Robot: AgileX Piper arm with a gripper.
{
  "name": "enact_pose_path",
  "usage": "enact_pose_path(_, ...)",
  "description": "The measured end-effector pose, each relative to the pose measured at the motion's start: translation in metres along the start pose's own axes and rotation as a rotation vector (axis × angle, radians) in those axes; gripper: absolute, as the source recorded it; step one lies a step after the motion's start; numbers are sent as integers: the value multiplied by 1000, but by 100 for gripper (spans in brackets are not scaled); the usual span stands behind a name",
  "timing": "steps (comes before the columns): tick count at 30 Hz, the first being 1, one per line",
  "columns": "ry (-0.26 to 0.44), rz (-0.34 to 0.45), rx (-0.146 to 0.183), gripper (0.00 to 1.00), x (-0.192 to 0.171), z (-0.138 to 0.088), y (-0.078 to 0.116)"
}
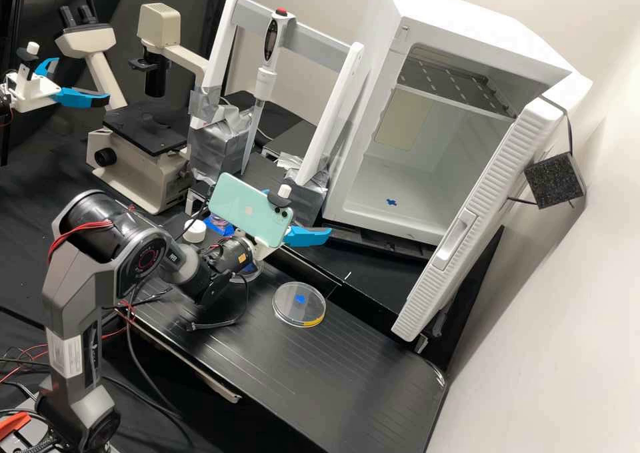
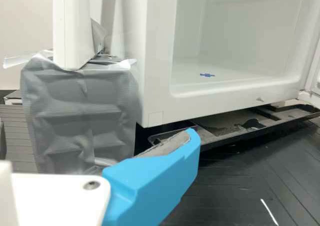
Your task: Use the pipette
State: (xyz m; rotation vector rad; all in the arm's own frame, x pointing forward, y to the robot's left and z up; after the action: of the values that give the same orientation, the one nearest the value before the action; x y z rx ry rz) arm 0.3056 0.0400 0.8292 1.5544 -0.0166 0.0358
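The pipette [image 1: 266, 83], white with a red top button and a dark display, hangs upright at the grey crossbar of a white stand [image 1: 221, 46], its long tip downward. My gripper [image 1: 301, 236] is in front of the stand and lower than the pipette, not touching it. It is open, with one blue finger toward the fridge and a bit of blue from the other behind the phone. In the wrist view one blue finger of the gripper [image 2: 157, 176] stands before the silver-wrapped stand foot [image 2: 80, 111]. A lidded clear dish [image 1: 299, 305] lies on the bench.
An open white fridge [image 1: 360, 126] stands at the right, its door [image 1: 477, 223] swung outward. A microscope [image 1: 137, 163] is behind my arm. A white-capped container [image 1: 195, 231] sits beside the wrist, and a mint phone [image 1: 250, 206] rides on it. Another arm's gripper [image 1: 73, 93] shows at the left.
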Motion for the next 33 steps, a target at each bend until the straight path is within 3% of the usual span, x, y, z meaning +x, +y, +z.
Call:
enact_pose_path(10, 0, -4, -1, 100, -5, 1, 1)
enact_pose_path(15, 37, 12, 31, 100, -29, -4, 14)
enact_pose_path(23, 265, 82, 58, 100, -69, -57, 37)
enact_pose_path(28, 405, 118, 19, 100, -76, -101, 46)
enact_pose_path(33, 447, 124, 7, 100, -70, -135, 52)
